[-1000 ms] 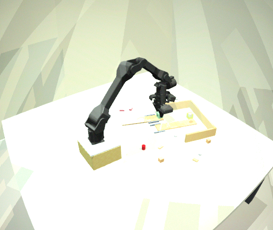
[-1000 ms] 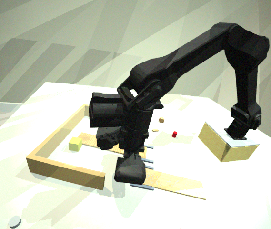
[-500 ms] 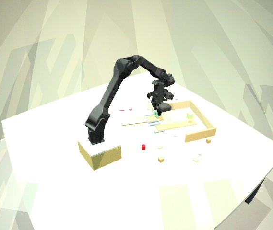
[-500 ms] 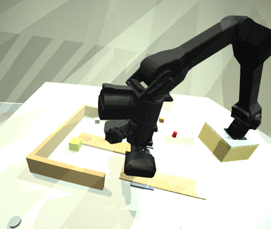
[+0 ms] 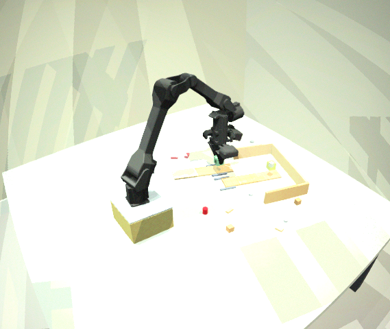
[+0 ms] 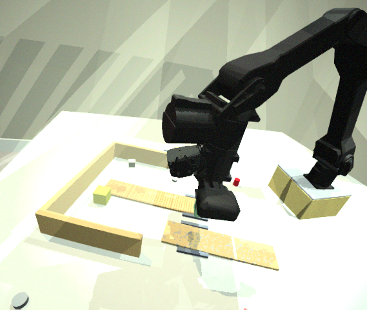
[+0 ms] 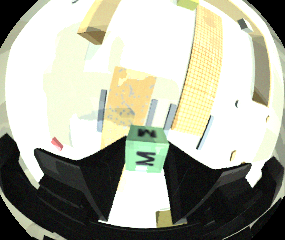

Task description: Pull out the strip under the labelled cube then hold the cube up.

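Observation:
My gripper (image 5: 218,160) (image 7: 147,156) is shut on the green cube (image 6: 195,209) (image 7: 146,149) labelled M and holds it in the air. In the exterior view a finger hides most of the cube. The speckled wooden strip (image 5: 205,171) (image 6: 253,250) (image 7: 128,92) lies flat below, between two dark rails, with nothing on it and a dark shadow on its surface. The checked strip (image 5: 248,179) (image 6: 149,196) (image 7: 200,70) lies beside it, reaching into the wooden frame. A plain yellow cube (image 5: 271,165) (image 6: 101,196) (image 7: 187,3) stands near its far end.
The three-sided wooden frame (image 5: 286,192) (image 6: 86,236) stands beyond the rails. A small grey cube (image 6: 131,163) (image 7: 244,24) is inside it. A red cylinder (image 5: 205,210) (image 6: 236,181) and small wooden cubes (image 5: 229,228) (image 5: 297,201) stand outside. A grey disc (image 6: 20,300) lies apart.

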You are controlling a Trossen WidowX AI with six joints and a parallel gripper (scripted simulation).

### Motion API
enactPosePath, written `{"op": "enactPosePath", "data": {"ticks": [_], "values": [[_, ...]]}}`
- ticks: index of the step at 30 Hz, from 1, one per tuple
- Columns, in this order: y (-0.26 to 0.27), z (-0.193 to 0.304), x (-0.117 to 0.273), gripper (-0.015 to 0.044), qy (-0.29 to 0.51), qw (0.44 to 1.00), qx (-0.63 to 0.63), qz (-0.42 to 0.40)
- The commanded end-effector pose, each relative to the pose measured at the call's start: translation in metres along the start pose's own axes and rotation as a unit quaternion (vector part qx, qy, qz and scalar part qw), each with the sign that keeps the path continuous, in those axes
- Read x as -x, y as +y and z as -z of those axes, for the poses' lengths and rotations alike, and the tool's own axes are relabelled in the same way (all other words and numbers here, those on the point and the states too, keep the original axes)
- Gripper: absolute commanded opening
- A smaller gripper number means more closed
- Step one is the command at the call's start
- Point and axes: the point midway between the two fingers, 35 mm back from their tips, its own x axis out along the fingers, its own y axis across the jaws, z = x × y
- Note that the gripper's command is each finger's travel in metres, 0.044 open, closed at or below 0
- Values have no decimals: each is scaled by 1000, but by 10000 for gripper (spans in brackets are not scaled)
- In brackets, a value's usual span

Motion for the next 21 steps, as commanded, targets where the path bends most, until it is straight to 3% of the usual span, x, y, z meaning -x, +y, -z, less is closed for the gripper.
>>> {"op": "enactPosePath", "data": {"ticks": [1, 21], "values": [[-4, 11, -1, 0, 6, 1000, -3, 0], [-30, 77, -2, 0, 8, 1000, -3, 1]]}}
